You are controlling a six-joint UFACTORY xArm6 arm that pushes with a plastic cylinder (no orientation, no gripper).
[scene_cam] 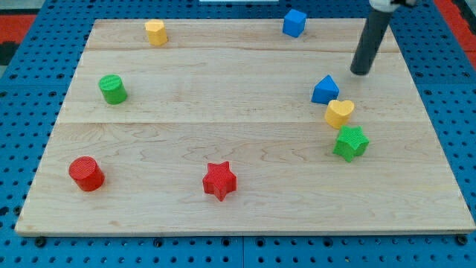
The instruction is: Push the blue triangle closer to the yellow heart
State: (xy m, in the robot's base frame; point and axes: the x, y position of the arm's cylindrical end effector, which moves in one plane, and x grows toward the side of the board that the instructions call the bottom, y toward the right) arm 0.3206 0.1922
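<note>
Since the blue triangle (325, 89) already touched the yellow heart (339, 112), with the clawless, empty-ended tip (360, 72) apart at upper right, the green star (350, 143) could be displaced.

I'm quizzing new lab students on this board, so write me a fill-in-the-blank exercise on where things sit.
1. The blue triangle sits just above the yellow ____, nearly touching it.
2. My tip is above and to the view's ____ of the blue triangle.
3. Directly below the yellow heart sits the ____ star.
4. The red cylinder lies near the board's bottom ____ corner.

Missing words: heart; right; green; left
</note>
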